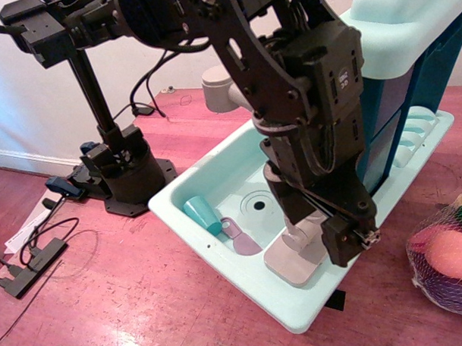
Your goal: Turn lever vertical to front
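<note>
A pale teal toy sink (208, 170) lies on the red-brown table. The toy faucet's grey-beige base (289, 263) stands on the sink's front right rim. Its short grey-beige lever (303, 233) juts up from the base. My black gripper (318, 229) comes down from above, with one finger on each side of the lever, and looks closed on it. The fingers hide most of the lever. The faucet's round grey spout head (219, 88) shows behind my arm at the upper left.
A teal cup (203, 213) and a purple scoop (242, 239) lie in the basin beside the drain (259, 205). A dish rack (421, 130) is at the right. A net bag of toy fruit (450, 260) lies at the far right. A black stand (125, 173) and cables are at the left.
</note>
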Tool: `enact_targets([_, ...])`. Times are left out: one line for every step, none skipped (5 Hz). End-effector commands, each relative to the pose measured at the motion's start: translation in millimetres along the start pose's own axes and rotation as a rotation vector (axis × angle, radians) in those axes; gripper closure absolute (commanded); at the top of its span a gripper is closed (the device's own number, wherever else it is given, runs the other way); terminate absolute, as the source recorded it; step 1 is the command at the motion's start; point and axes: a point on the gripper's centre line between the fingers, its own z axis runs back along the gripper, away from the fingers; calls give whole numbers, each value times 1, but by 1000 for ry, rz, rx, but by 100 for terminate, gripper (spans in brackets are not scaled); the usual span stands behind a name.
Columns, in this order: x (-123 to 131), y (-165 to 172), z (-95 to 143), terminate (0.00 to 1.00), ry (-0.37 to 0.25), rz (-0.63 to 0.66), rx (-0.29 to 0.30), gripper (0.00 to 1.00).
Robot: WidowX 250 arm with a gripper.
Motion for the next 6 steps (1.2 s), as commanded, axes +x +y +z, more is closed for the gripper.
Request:
enact_targets([0, 0, 0, 0, 0, 0, 0, 0])
enact_targets([-7, 6, -11, 0, 10, -3, -11, 0])
enact_targets([-13, 17, -19, 0, 21, -1, -15, 0])
enact_targets([-20, 31, -26, 0, 22, 8, -25, 0])
enact_targets([-27, 51, -27, 0, 13, 30, -36, 0])
enact_targets([-30, 68, -28, 0, 2, 43, -31, 0])
